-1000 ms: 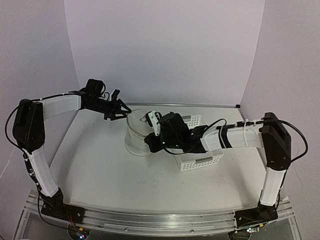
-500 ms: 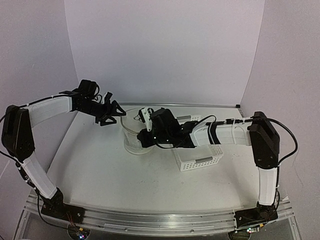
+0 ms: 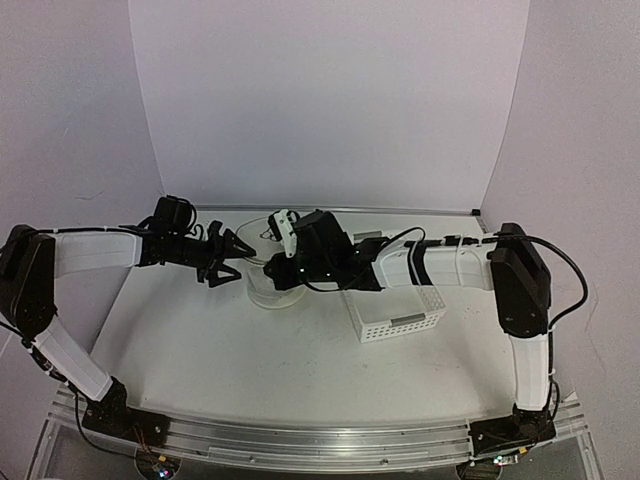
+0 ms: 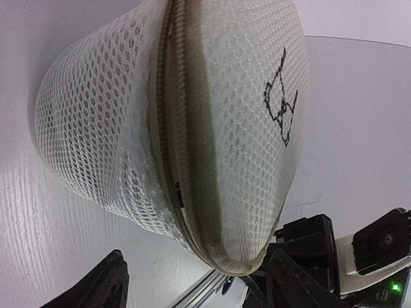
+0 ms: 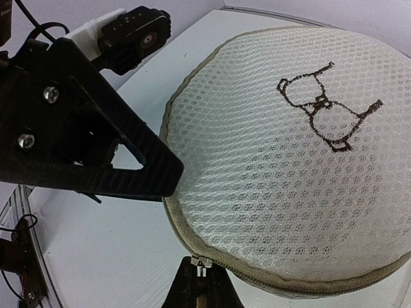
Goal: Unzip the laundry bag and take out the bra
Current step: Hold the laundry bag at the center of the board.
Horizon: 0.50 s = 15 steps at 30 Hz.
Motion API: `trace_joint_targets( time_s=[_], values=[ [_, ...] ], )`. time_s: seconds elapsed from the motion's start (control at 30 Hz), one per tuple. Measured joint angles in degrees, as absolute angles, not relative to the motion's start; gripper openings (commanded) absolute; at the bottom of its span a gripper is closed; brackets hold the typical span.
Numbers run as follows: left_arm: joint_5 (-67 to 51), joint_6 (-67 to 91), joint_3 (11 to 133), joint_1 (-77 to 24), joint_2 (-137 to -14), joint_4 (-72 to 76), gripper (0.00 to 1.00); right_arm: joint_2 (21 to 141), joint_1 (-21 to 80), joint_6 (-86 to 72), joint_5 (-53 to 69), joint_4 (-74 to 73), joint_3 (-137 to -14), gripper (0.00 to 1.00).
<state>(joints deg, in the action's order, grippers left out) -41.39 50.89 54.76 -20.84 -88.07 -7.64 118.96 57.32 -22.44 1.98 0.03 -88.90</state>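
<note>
Bag: laundry bag (image 3: 266, 290) at the centre of the top view, partly unzipped.
Left hand: left gripper (image 3: 232, 260) open, just left of the bag.
Right hand: right gripper (image 5: 201, 285) closed, apparently pinching the zipper pull (image 5: 201, 267).
Progress: unzipping under way; bra unseen.

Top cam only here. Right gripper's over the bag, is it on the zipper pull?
Observer: Yes. Right wrist view: right gripper is shut on the zipper pull at the rim of the bag.
Operator: Any of it unzipped?
Observer: Yes. Left wrist view: the zipper is open along part of the stretch it sees.
Operator: Left gripper touching?
Observer: Left gripper is open, fingers either side of the bag's edge; contact unclear.
</note>
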Motion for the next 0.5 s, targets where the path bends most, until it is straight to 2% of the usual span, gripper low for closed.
trace_joint_targets(
  time_s=[0.23,0.5],
  values=[
    [-41.6,57.6,53.0,-21.5,-88.1,1.3,0.67,119.0,57.3,-22.6,2.4,0.0,-88.9,0.00],
    [-41.6,60.0,53.4,-22.2,-89.8,4.6,0.60,119.0,57.3,-22.6,2.3,-0.1,-88.9,0.00]
  ],
)
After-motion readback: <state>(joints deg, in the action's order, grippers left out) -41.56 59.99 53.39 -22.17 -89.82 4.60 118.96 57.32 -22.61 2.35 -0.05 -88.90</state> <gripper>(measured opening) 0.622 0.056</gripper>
